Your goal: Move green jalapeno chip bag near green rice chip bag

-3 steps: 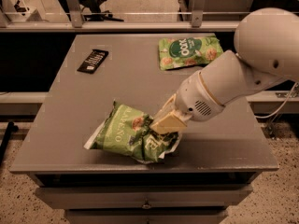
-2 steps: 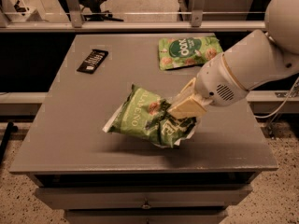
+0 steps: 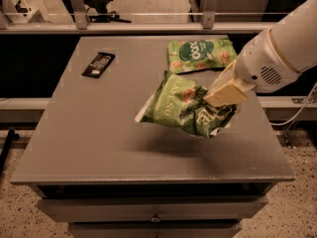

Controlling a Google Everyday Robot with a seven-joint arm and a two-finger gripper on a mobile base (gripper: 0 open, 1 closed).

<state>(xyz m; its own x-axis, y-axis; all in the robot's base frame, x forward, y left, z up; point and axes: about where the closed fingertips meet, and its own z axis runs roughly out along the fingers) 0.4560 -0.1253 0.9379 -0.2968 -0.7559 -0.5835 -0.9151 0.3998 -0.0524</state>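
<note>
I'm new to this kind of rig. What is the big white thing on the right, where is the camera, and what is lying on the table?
The white shape is the robot's one arm. There is a single camera view, looking down on the grey table; where it is mounted isn't known. At the arm's end is the gripper, whose two tan fingers pinch the green jalapeno chip bag. The bag seems lifted off the table, with its shadow underneath. Just beyond it, flat near the far edge, lies the green rice chip bag. A flat black object lies at the far left; what it is I can't tell.
</note>
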